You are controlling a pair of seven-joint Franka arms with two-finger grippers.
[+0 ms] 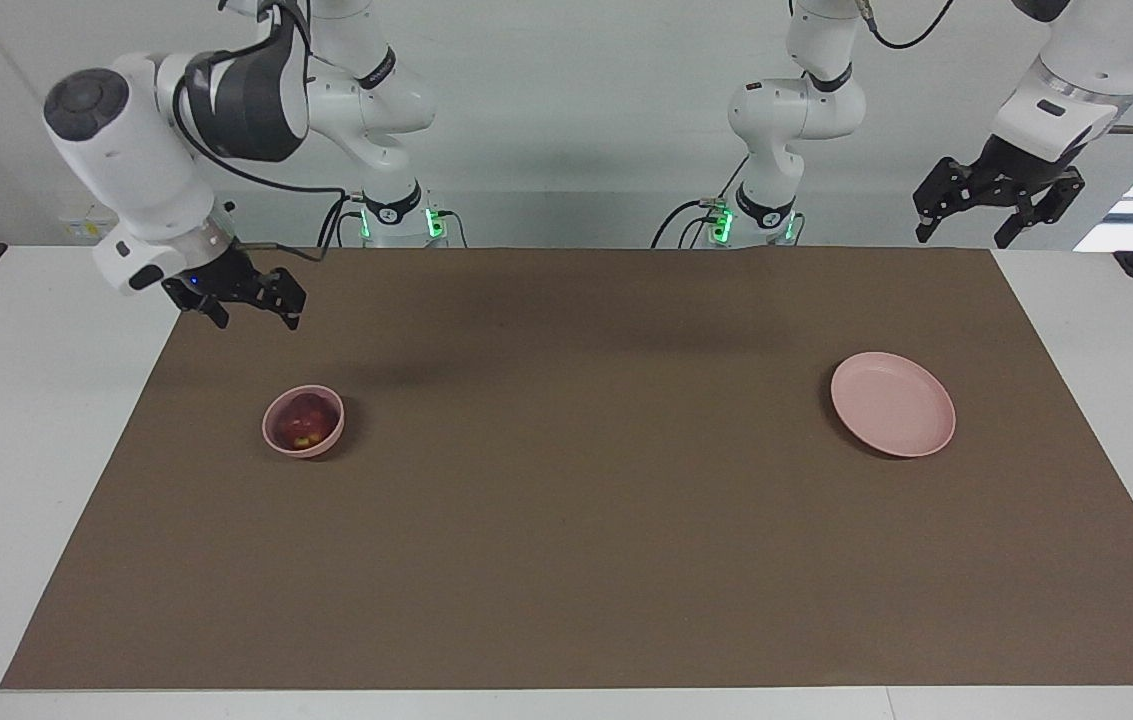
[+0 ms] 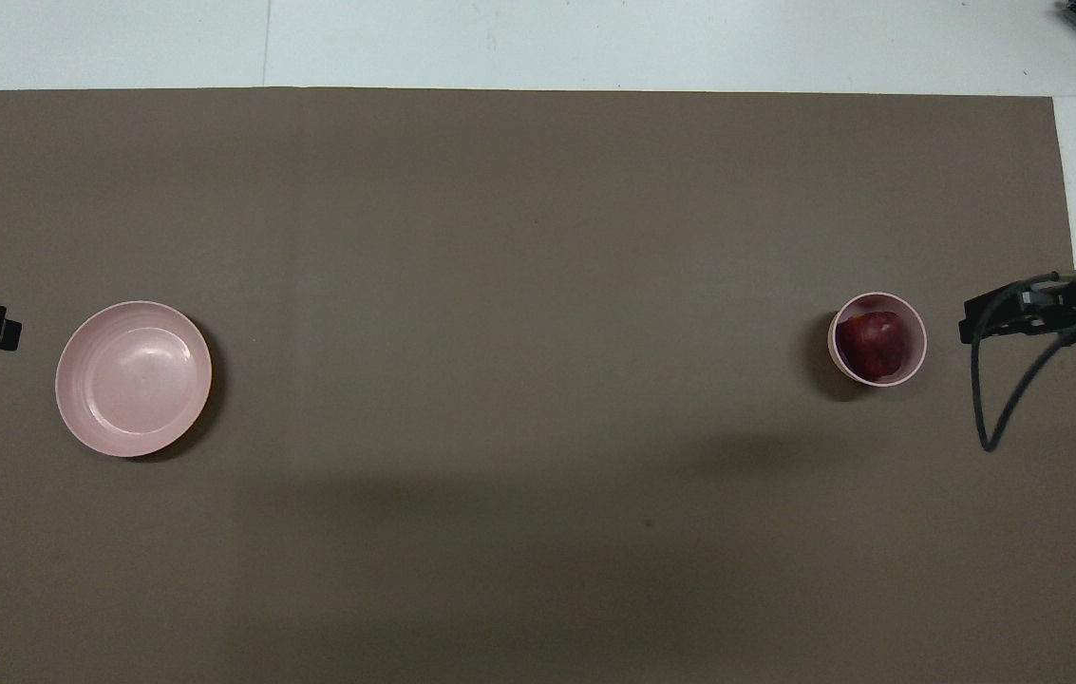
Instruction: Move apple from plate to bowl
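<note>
The dark red apple (image 1: 305,420) lies inside the small deep pink bowl (image 1: 276,437) toward the right arm's end of the brown mat; it also shows in the overhead view (image 2: 875,344) inside the bowl (image 2: 920,332). The wide flat pink plate (image 1: 892,403) (image 2: 133,378) sits empty toward the left arm's end. My right gripper (image 1: 254,318) (image 2: 972,329) is open and empty, raised over the mat's edge beside the bowl, not touching it. My left gripper (image 1: 966,235) (image 2: 6,332) is open and empty, raised over the table's end past the plate, and waits.
A brown mat (image 1: 566,520) covers most of the white table (image 1: 16,400). The right arm's black cable (image 2: 1003,399) hangs in a loop over the mat's edge near the bowl.
</note>
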